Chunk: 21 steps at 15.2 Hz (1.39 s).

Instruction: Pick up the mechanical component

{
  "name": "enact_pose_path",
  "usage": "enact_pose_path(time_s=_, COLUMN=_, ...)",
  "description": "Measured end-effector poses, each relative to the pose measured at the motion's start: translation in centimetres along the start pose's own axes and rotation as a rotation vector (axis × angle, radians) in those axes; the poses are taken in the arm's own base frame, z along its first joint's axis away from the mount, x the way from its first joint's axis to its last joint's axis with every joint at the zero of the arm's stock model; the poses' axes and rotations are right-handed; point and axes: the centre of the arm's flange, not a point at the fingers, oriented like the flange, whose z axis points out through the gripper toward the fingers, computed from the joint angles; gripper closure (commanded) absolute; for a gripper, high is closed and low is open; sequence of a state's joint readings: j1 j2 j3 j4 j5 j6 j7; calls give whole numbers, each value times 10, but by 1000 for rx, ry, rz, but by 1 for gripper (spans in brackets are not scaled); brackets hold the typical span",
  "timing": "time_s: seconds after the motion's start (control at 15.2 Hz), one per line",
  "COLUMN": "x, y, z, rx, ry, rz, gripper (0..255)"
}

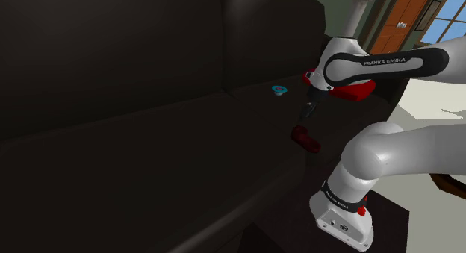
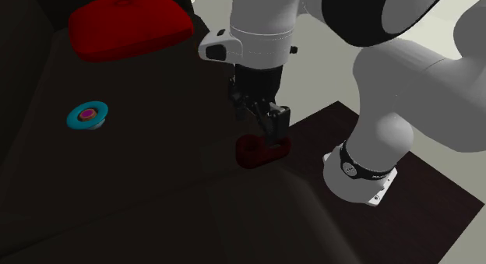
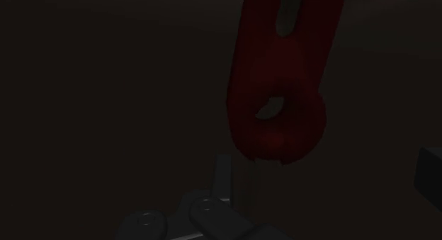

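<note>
Over the dark sofa seat's front edge, tool open, fingers apart, just above the red mechanical component, which lies flat, long axis running away from the fingers; pale floor, wooden door beyond.

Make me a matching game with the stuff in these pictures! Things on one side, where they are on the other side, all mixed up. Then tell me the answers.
Things:
1. dark red flat part with holes
2. teal round disc with a pink middle
3. big bright red rounded pad
4. black two-finger tool

Places or states:
A. at the top left of the second exterior view
B. lying right under the tool
C. alone on the dark seat, at the second exterior view's left
D. open, pointing down

Pairs: 1-B, 2-C, 3-A, 4-D
</note>
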<state>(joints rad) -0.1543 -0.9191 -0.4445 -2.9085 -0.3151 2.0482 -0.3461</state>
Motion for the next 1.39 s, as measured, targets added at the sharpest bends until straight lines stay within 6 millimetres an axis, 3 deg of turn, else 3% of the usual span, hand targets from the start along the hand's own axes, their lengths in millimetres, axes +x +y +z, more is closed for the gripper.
enact_pose_path(time_s=0.2, x=-11, y=12, z=34, rx=16, ry=-10, rz=-11, gripper=0)
enact_pose_path(time_s=0.66, x=-16, y=17, z=70, rx=19, ry=-10, rz=-15, gripper=0)
enact_pose_path(time_s=0.73, x=-16, y=17, z=73, rx=19, ry=-10, rz=-15, gripper=255)
enact_pose_path(time_s=1.39, x=-15, y=17, z=74, rx=18, ry=-8, rz=-15, gripper=255)
